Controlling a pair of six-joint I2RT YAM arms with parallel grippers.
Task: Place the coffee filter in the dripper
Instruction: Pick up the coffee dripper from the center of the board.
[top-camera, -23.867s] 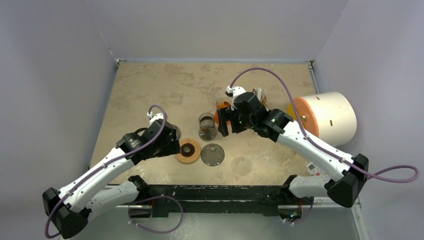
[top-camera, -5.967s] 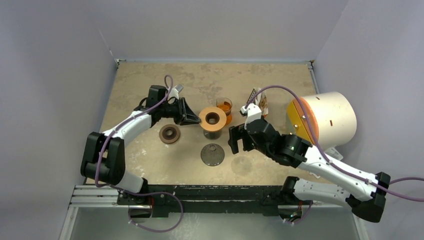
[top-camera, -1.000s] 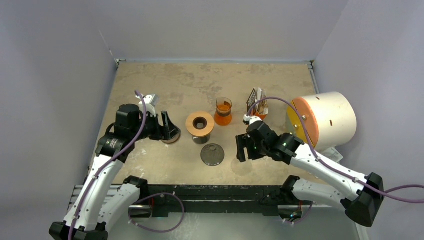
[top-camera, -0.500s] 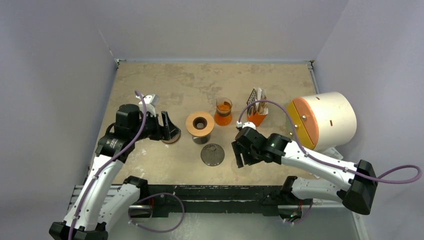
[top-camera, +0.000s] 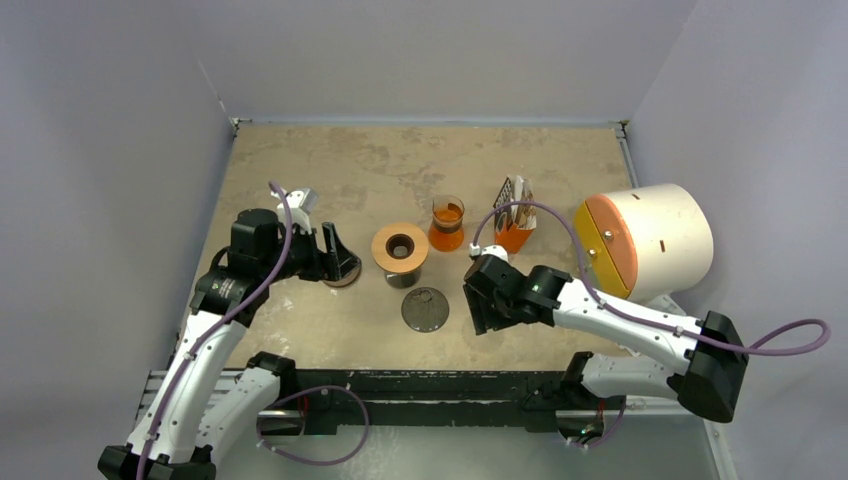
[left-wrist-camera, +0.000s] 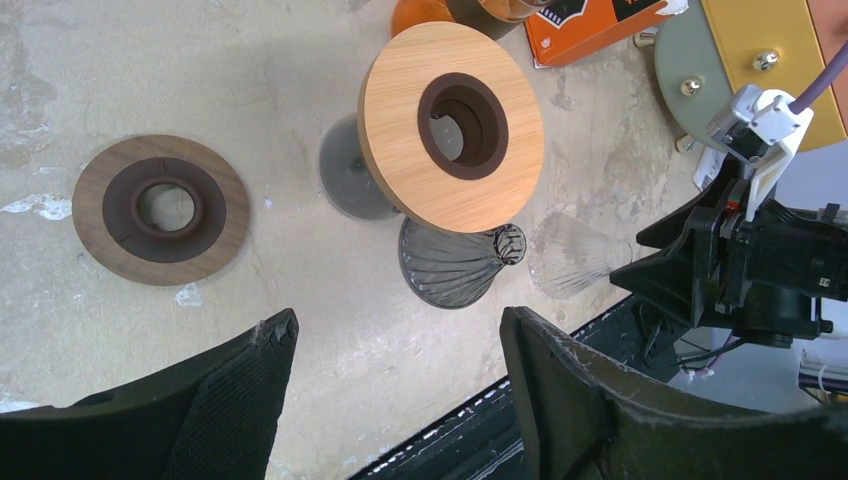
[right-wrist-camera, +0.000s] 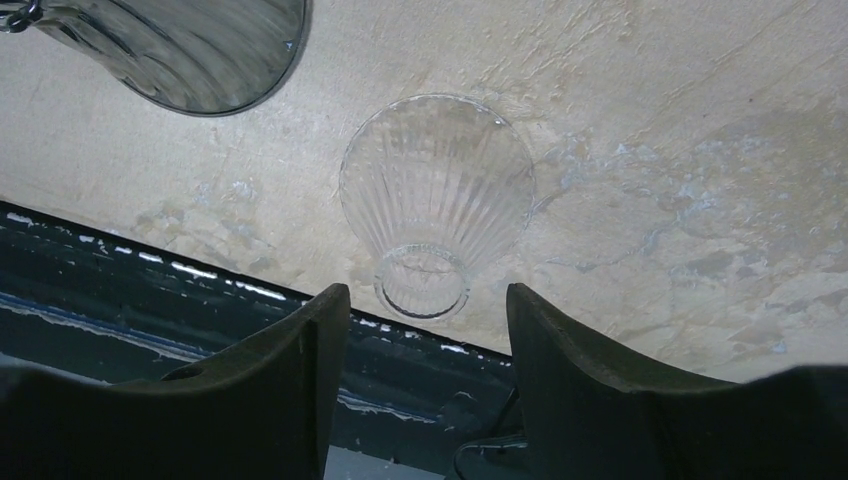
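Over the last second your right gripper (top-camera: 483, 318) has swung left and dropped toward the lower centre of the overhead frame, and its fingers have drawn closer together. In the right wrist view they stand apart on either side of the narrow neck of a clear ribbed glass cone (right-wrist-camera: 435, 195). The cone stands on its wide rim on the mottled beige table (top-camera: 330, 170). A gap shows on both sides of the neck, so nothing is clamped yet.

Just left of it in the overhead frame stands a dark ribbed cone (top-camera: 425, 308), also on its wide rim and untouched. Above that, a light wooden ring with a dark centre (top-camera: 400, 245) sits on a glass stand.

Your left gripper (left-wrist-camera: 397, 330) has not moved. Its fingers are wide apart and empty at centre left, near a dark walnut ring (left-wrist-camera: 160, 208) lying flat.

The dark cone is probably the coffee filter and the clear one the dripper, though the views do not settle this. If so, the filter is not yet picked up, and you are taking hold of the dripper first, likely to turn it over.
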